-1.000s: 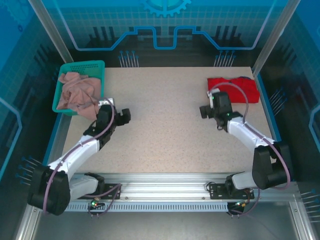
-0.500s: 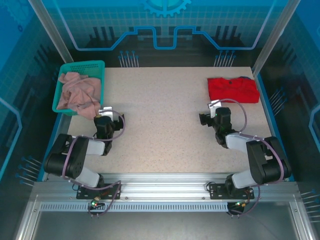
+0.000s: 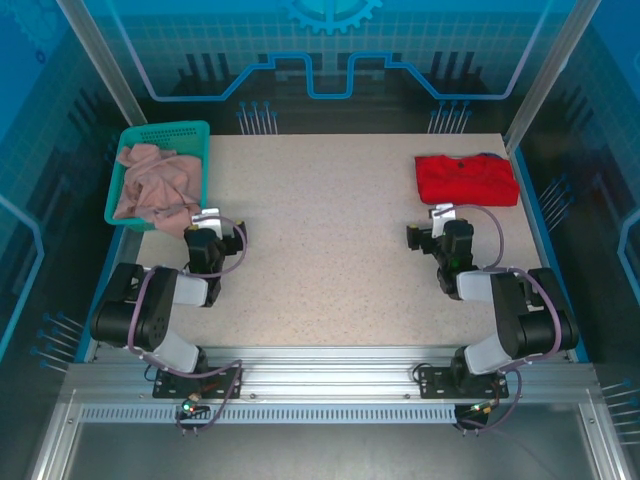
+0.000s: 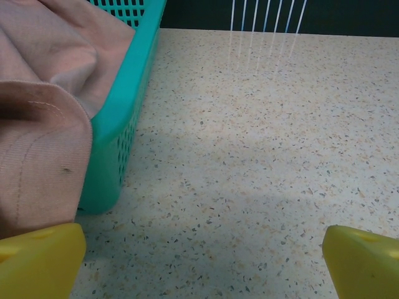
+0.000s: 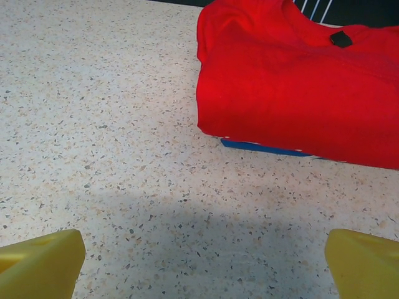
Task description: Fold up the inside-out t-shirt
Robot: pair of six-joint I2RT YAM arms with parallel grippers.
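Change over the last second: both arms have pulled back from an outstretched reach and now sit folded low near their bases. The right end effector (image 3: 440, 222) has retreated from the shirt; the left end effector (image 3: 207, 228) has drawn in beside the basket (image 3: 160, 132).

The inside-out t-shirt (image 3: 466, 180) has not moved. It lies as a compact red rectangle at the far right of the table (image 3: 330, 250), on top of a dark blue garment (image 5: 262, 147) of which I see just an edge.

Both end effectors: fingers wide apart, holding nothing, per the wrist views.

My reading: the fold looks finished and the arms are heading to rest.

Count: two arms, one red shirt, one blue garment, one pinkish garment (image 3: 150, 185), one teal basket holding it.
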